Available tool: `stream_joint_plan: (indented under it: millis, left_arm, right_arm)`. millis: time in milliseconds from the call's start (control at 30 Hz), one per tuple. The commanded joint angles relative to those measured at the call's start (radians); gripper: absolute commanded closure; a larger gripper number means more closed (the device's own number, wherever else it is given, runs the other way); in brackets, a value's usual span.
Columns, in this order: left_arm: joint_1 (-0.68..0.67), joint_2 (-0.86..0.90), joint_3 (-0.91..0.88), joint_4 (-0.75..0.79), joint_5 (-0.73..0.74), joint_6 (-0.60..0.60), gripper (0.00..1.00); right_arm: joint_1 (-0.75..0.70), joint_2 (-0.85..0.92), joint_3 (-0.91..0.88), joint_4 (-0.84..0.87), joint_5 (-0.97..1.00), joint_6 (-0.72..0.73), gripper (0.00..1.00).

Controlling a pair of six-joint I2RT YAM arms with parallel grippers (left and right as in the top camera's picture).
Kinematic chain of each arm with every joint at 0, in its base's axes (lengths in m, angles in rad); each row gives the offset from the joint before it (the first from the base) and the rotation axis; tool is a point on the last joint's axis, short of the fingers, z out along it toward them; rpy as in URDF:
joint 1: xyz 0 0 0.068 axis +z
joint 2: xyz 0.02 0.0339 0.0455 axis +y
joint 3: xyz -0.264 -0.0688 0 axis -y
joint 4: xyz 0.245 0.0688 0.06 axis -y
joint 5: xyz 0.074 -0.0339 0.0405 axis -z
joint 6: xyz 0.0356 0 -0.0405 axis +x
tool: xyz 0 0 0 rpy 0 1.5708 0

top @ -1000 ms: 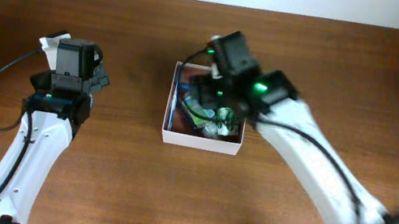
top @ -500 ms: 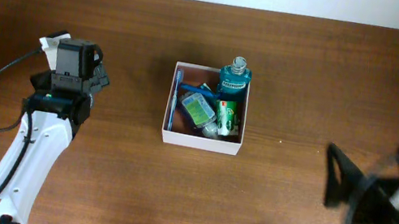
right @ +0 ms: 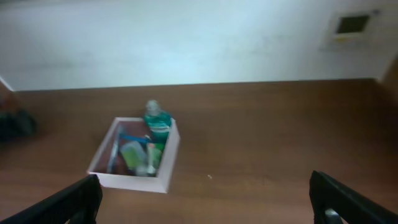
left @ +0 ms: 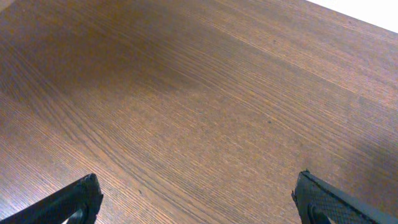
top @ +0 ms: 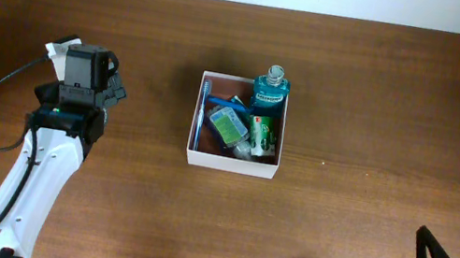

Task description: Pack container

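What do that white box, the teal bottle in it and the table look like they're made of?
The container looks like matte white cardboard: thin, flat walls with crisp edges. The teal bottle seems to be clear tinted plastic, slightly glossy. The table shows brown wood grain, possibly veneer or laminate.

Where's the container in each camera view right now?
Overhead: the container sits near centre, slightly above the middle.
Left wrist: not in it, only bare table.
Right wrist: container at lower left.
Shared landmark: the teal bottle at its rim.
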Motion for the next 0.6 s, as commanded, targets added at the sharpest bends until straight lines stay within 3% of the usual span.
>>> stream_joint_plan:
  millis: [0, 267, 567]
  left_arm:
    - [0.004, -0.013, 0.004, -0.002, -0.014, 0.012, 0.0]
    - [0.004, -0.013, 0.004, -0.002, -0.014, 0.012, 0.01]
    - [0.004, -0.013, 0.004, -0.002, -0.014, 0.012, 0.0]
  right_arm:
    - [-0.005, 0.0, -0.015, -0.013, 0.063, 0.001, 0.02]
    - [-0.1, -0.127, -0.184, 0.117, 0.054, 0.002, 0.01]
    - [-0.279, -0.476, -0.815, 0.694, 0.053, 0.001, 0.01]
